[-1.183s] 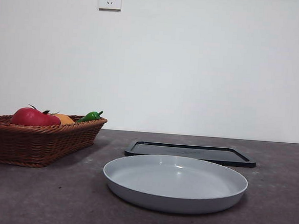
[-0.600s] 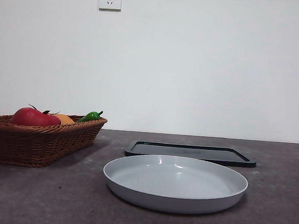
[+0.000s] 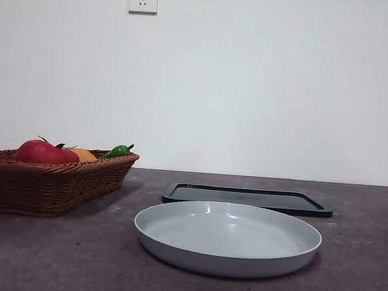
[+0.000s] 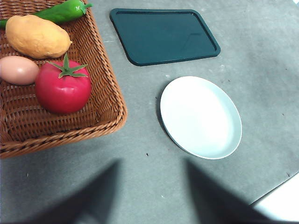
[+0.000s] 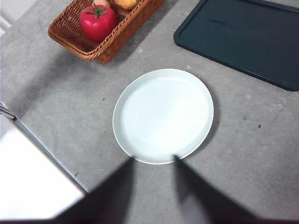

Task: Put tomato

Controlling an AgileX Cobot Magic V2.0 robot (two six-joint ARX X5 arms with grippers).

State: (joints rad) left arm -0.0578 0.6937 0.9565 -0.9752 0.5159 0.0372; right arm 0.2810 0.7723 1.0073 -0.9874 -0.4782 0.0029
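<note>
Starting from your side of the worktop (image 3: pixel 53 255), you've got the empty pale plate (image 3: pixel 227 238), then the dark tray (image 3: pixel 247 198) behind it. Off to the side, the tomato (image 4: pixel 63 87) sits untouched in the wicker basket (image 4: pixel 105 100) beside the egg (image 4: pixel 17 70), potato (image 4: pixel 37 36) and green pepper (image 4: pixel 60 11). Both left gripper (image 4: pixel 149 186) and right gripper (image 5: pixel 153 182) hang high, jaws spread, holding nothing. Looks like nothing's done yet, whole pick-and-place remains.

Tomato (image 4: pixel 63 87): glossy, bright red, round, whole. Sits upright, dark green star-shaped calyx on top. Lies inside wicker basket (image 4: pixel 107 100) near one corner, just beside a pale pink egg (image 4: pixel 17 70). No gripper contact.
</note>
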